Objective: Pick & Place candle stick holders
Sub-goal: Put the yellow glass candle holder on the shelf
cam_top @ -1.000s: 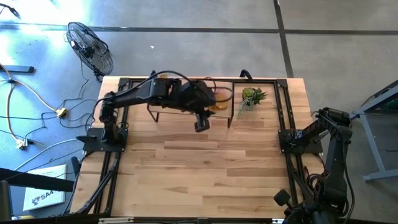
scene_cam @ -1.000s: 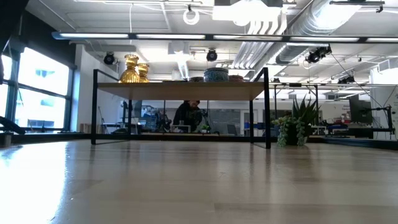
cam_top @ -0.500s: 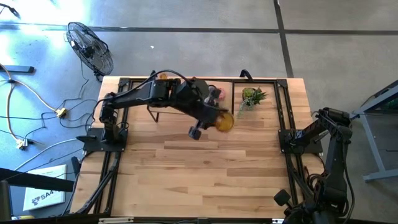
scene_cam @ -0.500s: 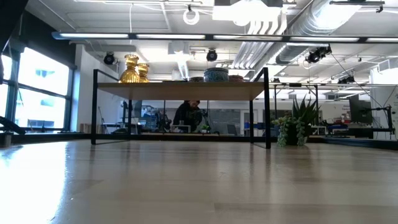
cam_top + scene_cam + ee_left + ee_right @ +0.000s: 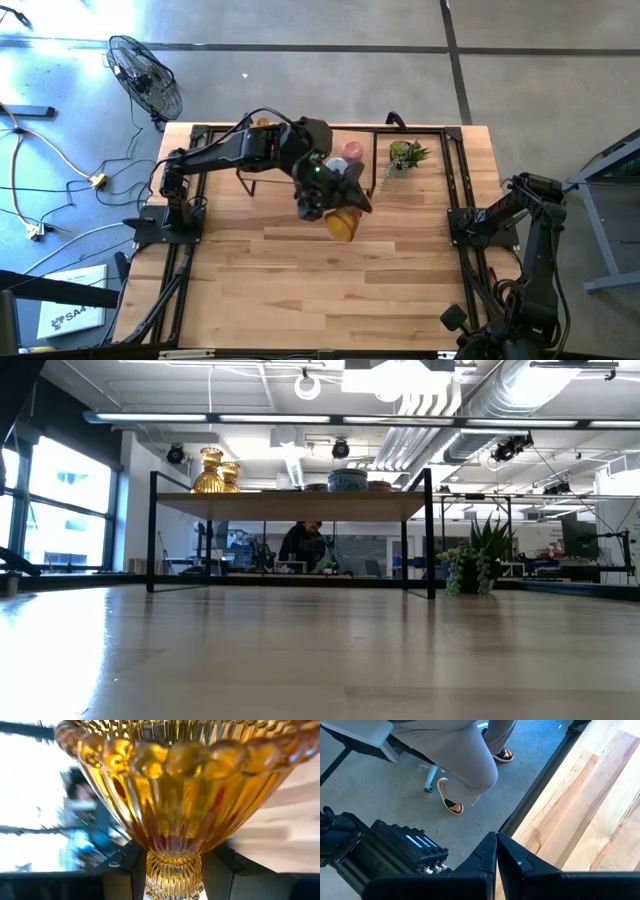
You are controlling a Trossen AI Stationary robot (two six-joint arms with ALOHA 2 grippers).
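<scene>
My left gripper (image 5: 335, 210): clamped on the ribbed amber glass candle stick holder (image 5: 342, 223), held above the wooden table (image 5: 300, 280), near the shelf.
My right gripper (image 5: 496, 851): closed, parked at the table's edge.

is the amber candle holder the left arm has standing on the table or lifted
Lifted. The left end effector holds the amber candle holder at its ribbed stem, clear of the table.

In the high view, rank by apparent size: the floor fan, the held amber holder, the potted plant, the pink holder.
1. floor fan
2. potted plant and amber holder in the left gripper: too alike to rank; the holder is raised nearer the camera.
3. pink holder
</scene>
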